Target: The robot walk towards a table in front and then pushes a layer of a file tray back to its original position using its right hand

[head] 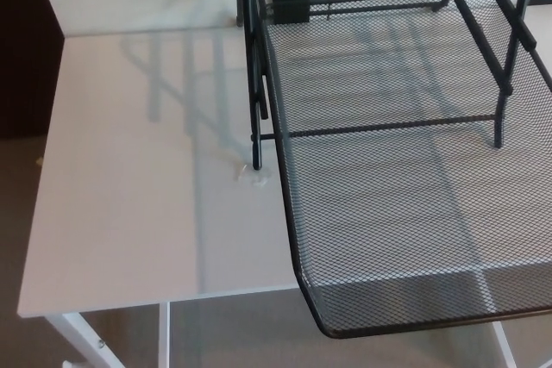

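Overhead, from the robot's head camera:
Hands: neither the left nor the right hand shows, so how far open either one is cannot be told, nor whether it holds anything.
Pulled-out layer: a black wire-mesh tray layer point(405, 213) fills the right half of the view; its rounded front rim juts out past the near edge of the table and hangs over the floor.
File tray frame: black metal uprights and crossbars point(256, 84) stand at the layer's left side and far end; one thin bar runs across above the mesh, and two more legs rise at upper right.
Black block: a small dark rectangular piece point(291, 3) sits at the frame's far left corner.
Table: a white tabletop point(129, 170) spreads left of the tray, with grey shadows of the frame cast across it.
Scrap: a small pale fragment point(255, 178) lies on the tabletop just beside the frame's front left foot.
Table legs: white supports point(79, 338) show under the near edge.
Floor: brownish, seen below and at left.
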Controlling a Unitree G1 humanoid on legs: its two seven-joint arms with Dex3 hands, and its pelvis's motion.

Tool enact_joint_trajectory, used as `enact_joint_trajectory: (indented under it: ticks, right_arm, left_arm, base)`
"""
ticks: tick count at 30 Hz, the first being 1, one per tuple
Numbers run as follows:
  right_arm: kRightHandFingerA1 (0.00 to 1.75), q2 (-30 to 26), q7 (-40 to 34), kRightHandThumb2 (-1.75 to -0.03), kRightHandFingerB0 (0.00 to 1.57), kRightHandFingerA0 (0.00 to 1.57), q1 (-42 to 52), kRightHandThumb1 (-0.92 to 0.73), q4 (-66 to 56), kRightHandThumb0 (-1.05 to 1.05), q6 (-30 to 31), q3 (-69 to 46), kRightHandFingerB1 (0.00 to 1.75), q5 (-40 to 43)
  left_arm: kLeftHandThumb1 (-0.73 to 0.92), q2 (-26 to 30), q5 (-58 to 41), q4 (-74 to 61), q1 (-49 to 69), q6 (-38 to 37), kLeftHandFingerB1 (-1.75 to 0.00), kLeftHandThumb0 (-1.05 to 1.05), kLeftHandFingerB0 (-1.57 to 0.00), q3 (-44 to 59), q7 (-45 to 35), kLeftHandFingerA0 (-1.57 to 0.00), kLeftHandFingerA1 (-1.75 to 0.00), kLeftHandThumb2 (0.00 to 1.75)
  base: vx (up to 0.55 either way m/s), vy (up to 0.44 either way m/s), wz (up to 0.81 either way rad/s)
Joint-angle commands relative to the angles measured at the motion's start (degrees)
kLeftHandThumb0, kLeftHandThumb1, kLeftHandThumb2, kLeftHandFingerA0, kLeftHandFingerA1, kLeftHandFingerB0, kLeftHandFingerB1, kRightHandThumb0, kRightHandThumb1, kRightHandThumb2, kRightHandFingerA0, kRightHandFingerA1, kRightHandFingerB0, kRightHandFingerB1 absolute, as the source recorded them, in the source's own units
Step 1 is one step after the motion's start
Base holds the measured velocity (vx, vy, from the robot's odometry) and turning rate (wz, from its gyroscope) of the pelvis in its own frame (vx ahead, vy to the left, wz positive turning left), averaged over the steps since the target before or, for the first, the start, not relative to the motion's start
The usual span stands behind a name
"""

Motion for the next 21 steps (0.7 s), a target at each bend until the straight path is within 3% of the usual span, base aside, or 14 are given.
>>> enact_joint_trajectory:
  ticks: [1,2,6,10,21]
  right_arm:
    - [0.45,-5.4,10.2,-0.65,0.47,0.56,12.9,-0.61,-18.0,-0.57,-2.1,0.2,0.40,14.1]
    - [0.42,-5.7,10.5,-0.60,0.50,0.57,14.5,-0.68,-19.0,-0.51,-2.6,-0.1,0.38,14.9]
    - [0.44,-7.1,11.3,-0.64,0.52,0.59,21.9,-0.61,-27.6,-0.57,0.3,-1.1,0.40,19.2]
    - [0.41,-8.8,13.4,-0.60,0.55,0.59,24.9,-0.66,-33.0,-0.53,1.9,-2.0,0.39,24.6]
    - [0.42,-9.8,15.5,-0.60,0.57,0.65,33.8,-0.64,-46.3,-0.48,-7.5,-9.7,0.38,32.8]
  left_arm:
    - [0.70,1.2,-1.7,0.0,-0.5,-1.6,-0.40,-0.23,-0.46,1.8,-1.3,-0.54,-0.43,0.60]
    - [0.70,1.2,-1.7,0.2,-0.1,-2.3,-0.40,-0.22,-0.46,1.8,-1.6,-0.53,-0.43,0.60]
    - [0.70,1.0,-2.0,0.4,0.7,-2.2,-0.39,-0.22,-0.45,2.1,-2.0,-0.53,-0.43,0.60]
    - [0.69,1.1,-1.9,0.7,0.5,-2.4,-0.40,-0.23,-0.47,2.3,-2.1,-0.54,-0.43,0.60]
    - [0.69,1.6,-1.6,1.7,0.1,-3.9,-0.40,-0.24,-0.45,2.4,-2.8,-0.52,-0.43,0.60]
  base:
    - [0.00,0.000,0.00]
    - [0.00,0.000,0.00]
    - [0.00,0.000,0.00]
    - [0.00,0.000,0.00]
    - [0.00,0.000,0.00]
